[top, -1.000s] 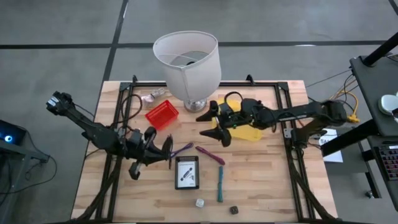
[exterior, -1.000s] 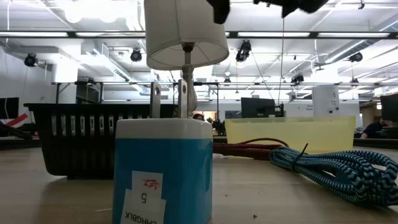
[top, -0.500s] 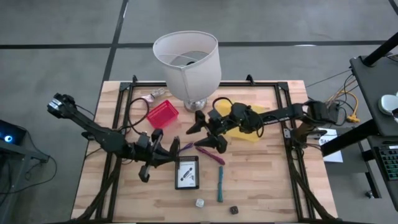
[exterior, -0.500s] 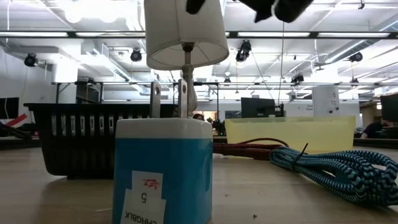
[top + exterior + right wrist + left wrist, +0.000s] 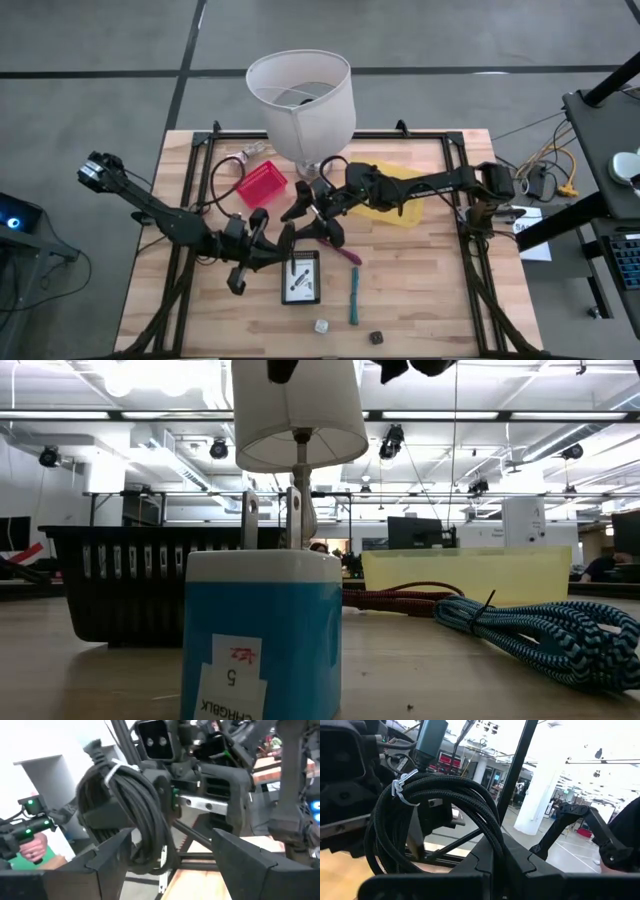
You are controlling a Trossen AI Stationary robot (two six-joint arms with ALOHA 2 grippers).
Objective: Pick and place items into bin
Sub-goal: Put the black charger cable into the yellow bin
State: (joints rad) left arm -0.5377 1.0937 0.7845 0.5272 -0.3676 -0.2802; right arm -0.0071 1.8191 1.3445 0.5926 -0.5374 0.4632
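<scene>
L pincer (image 5: 283, 240) is sitting over the mid-worktop (image 5: 420, 290), clamping the black coiled cable (image 5: 288, 237) & holding it up off the wood; L wrist view is showing the same cable (image 5: 440, 815) as a tied bundle hanging right in front of the cam. R pincer (image 5: 312, 207) is facing it from just beside, jaws spread wide w/ nothing between them; R wrist view is showing its two dark fingers (image 5: 112, 852) apart & the cable bundle (image 5: 135, 815) ahead, gripped by the other arm.

Rest of the items are lying on the worktop: a purple strip (image 5: 340, 250) just under the R pincer, a white printed card (image 5: 301, 277) in a black basket right below the cable, a teal stick (image 5: 353, 295) near it, a white cube (image 5: 321, 326) & a dark cube (image 5: 376, 338) toward the front edge. Red bin (image 5: 260, 184) is sitting beside the white lampshade (image 5: 300, 100); a yellow tray (image 5: 400, 205) is lying partly under the R arm.

Low view is showing a blue & white plug-in charger, a black basket (image 5: 140, 575) & a teal braided cord (image 5: 550, 635).
</scene>
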